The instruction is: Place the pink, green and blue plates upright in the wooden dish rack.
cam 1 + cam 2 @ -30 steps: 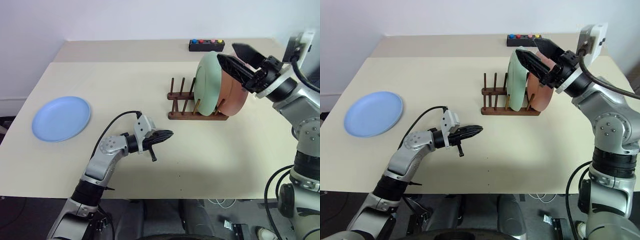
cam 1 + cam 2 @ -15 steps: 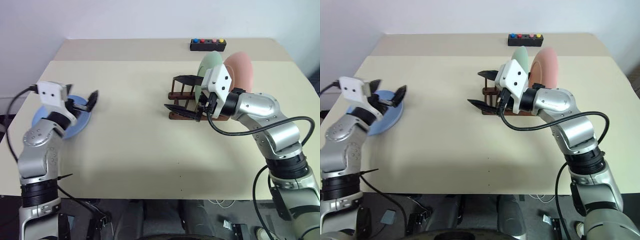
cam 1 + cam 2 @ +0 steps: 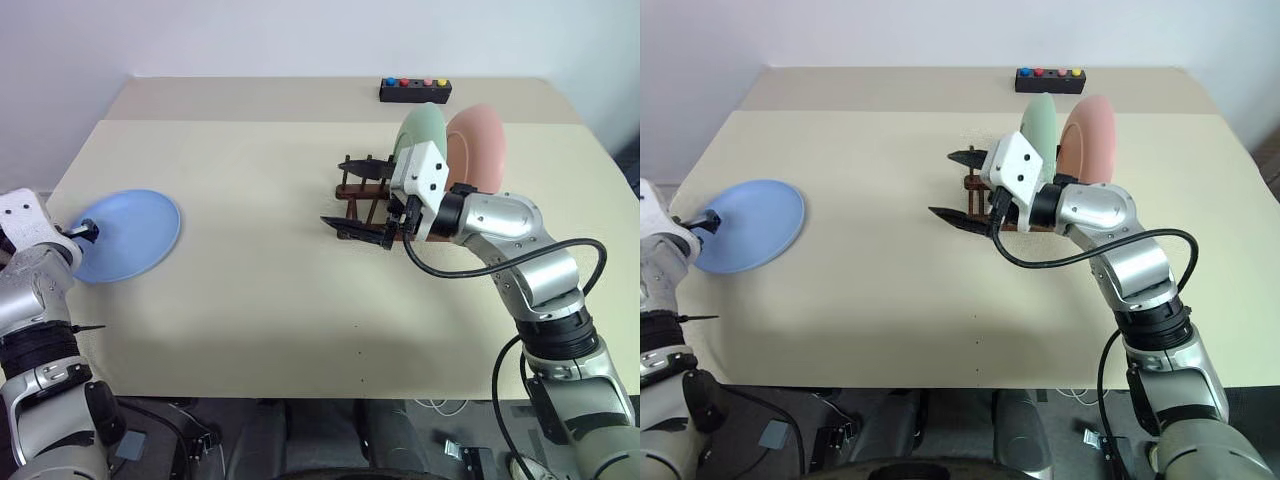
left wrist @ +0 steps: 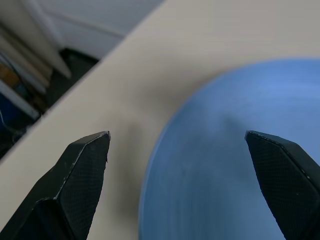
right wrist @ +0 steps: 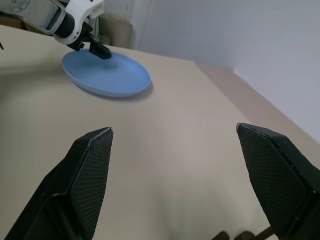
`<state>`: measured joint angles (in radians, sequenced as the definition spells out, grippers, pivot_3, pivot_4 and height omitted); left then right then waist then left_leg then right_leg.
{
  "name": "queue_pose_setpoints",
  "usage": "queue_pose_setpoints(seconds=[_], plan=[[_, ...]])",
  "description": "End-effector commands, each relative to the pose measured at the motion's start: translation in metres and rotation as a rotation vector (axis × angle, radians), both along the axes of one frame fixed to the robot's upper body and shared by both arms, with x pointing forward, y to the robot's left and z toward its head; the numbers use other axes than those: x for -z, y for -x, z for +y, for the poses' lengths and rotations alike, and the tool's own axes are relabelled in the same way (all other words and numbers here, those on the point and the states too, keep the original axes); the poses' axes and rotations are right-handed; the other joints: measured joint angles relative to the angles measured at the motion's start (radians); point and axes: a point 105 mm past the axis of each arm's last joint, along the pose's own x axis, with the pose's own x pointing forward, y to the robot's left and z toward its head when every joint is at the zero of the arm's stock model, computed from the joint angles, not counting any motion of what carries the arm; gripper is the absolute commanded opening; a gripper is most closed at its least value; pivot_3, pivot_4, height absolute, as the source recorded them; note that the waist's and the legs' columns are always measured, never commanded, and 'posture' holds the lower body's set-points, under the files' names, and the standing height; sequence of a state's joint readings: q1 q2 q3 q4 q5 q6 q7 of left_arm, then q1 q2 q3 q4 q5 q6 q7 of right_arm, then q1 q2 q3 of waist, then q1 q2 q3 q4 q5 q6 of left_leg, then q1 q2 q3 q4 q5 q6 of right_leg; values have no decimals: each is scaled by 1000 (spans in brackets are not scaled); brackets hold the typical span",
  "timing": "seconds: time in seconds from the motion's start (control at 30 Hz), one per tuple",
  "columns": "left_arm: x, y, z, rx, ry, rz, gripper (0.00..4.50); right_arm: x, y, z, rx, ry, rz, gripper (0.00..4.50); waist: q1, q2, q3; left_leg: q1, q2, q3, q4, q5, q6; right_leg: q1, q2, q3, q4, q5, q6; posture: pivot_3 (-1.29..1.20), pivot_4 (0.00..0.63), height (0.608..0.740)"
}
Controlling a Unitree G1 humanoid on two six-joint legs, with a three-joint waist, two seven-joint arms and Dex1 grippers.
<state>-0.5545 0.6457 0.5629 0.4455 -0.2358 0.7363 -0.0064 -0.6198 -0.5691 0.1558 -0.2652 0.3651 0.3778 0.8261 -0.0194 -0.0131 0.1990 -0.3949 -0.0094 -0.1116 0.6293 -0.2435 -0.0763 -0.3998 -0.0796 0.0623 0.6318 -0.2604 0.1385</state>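
The green plate (image 3: 421, 135) and the pink plate (image 3: 478, 150) are seen standing upright in the wooden dish rack (image 3: 362, 210), at its far right end, so two of the three placements are judged done. The blue plate (image 3: 127, 234) lies flat on the desk (image 3: 260, 300), well apart from the rack, near the left edge.

The step in hand is judged to be the pick-up of this last plate. The left end effector (image 4: 177, 150) is held at the plate's outer rim with its two fingers spread wide, one over the bare desk and one over the plate; nothing is grasped. The right end effector (image 3: 352, 195) is held just in front of the rack, released and empty, with its fingers wide apart.

For the next move, the rim must be brought between the left fingers and clenched firmly. The plate then has to be lifted, tipped on edge and carried to a free slot between the pegs beside the green plate.
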Motion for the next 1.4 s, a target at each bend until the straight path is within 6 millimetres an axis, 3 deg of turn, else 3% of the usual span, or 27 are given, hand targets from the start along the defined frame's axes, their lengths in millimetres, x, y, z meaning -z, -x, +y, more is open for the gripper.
queue_pose_setpoints(seconds=[0.03, 0.07, 0.17, 0.27, 0.4, 0.5, 0.57, 0.63, 0.73, 0.8, 0.87, 0.97, 1.0, 1.27, 1.4], plan=[[2, -4, 1, 18, 27, 18, 4434, -10, 5, -3, 19, -19, -58, 4046, 0, 0, 0, 0, 0, 0, 0, 0, 0, 0, 0, 0, 0, 0, 0, 0, 150, 734], [4, -5, 0, 14, 47, 9, 4434, -9, 5, -3, 24, -18, -60, 4046, -1, 0, 0, 0, 0, 0, 0, 0, 0, 0, 0, 0, 0, 0, 0, 0, 150, 734], [5, -6, 0, -12, 65, -27, 3582, -9, 5, -4, 34, -19, -63, 4046, 0, 0, 0, 0, 0, 0, 0, 0, -1, 0, 0, 0, 0, 0, 0, 0, 150, 734], [4, -8, -5, -24, 101, -80, 2051, -8, 4, -6, 45, -21, -63, 4046, 3, 0, 0, 0, 0, 0, 0, 0, -1, 0, 0, 0, 0, 0, 0, 0, 150, 734], [5, -17, -27, 7, 146, -151, 40, -5, 3, -6, 62, -31, -51, 4046, 9, -1, -1, 0, 0, 0, 0, 1, -2, 1, -1, 0, 0, 0, 0, 0, 150, 734], [5, -21, -39, 34, 146, -174, 40, 0, 2, -3, 66, -25, -50, 4046, 6, -2, -1, 1, -1, -1, 1, 1, -3, 2, -1, 0, 0, 0, 0, 0, 150, 734], [-5, -24, -47, 51, 118, -243, 40, 2, 1, 1, 72, -24, -60, 4046, 4, -2, -1, 1, -1, -1, 1, 2, -3, 2, -1, 0, 0, 0, 0, 0, 150, 734], [-22, -27, -53, 54, 85, -338, 40, 2, 0, 4, 83, -26, -79, 4046, 4, -2, -1, 1, -1, -1, 0, 2, -3, 2, -1, 0, 0, 0, 0, 0, 150, 734], [-68, -31, -77, 94, 14, -562, 40, -1, -7, 9, 114, -7, -157, 4046, 6, -4, -1, 1, -1, -1, 1, 2, -3, 2, -1, -1, 0, 0, 0, 0, 150, 734], [-78, -31, -86, 119, -14, -611, 40, -2, -9, 11, 120, -4, -183, 4046, 5, -4, -1, 0, -1, -1, 1, 2, -4, 1, -1, -1, 0, 0, 0, 0, 150, 734], [-88, -35, -105, 195, -68, -623, 40, -4, -12, 12, 129, 9, -219, 4046, 5, -4, -1, 0, -1, -1, 0, 2, -4, 1, -1, -1, 0, 0, 0, 0, 150, 734], [-129, -34, -163, 349, -187, -764, 40, -7, -20, 18, 162, 56, -344, 4046, 4, -4, -1, 0, -1, -1, 0, 2, -4, 1, -1, -1, 0, 0, 0, 0, 150, 734], [-136, -33, -174, 368, -223, -777, 40, -7, -21, 20, 168, 78, -383, 4046, 6, -5, -1, 0, -1, -1, 0, 2, -4, 1, -1, -1, -1, 0, 0, 0, 150, 734], [-166, -21, -241, 488, -428, -842, 40, 4, -26, 34, 157, 214, -585, 4046, -1, -5, -1, 0, -1, -1, -1, 2, -4, 0, -1, 0, -1, 0, 0, 0, 150, 734], [-174, -14, -267, 564, -411, -881, 40, 7, -25, 39, 143, 233, -628, 4046, 1, -5, -1, 0, -1, -1, -1, 2, -4, 0, -1, 0, -1, 0, 0, 0, 150, 734]])
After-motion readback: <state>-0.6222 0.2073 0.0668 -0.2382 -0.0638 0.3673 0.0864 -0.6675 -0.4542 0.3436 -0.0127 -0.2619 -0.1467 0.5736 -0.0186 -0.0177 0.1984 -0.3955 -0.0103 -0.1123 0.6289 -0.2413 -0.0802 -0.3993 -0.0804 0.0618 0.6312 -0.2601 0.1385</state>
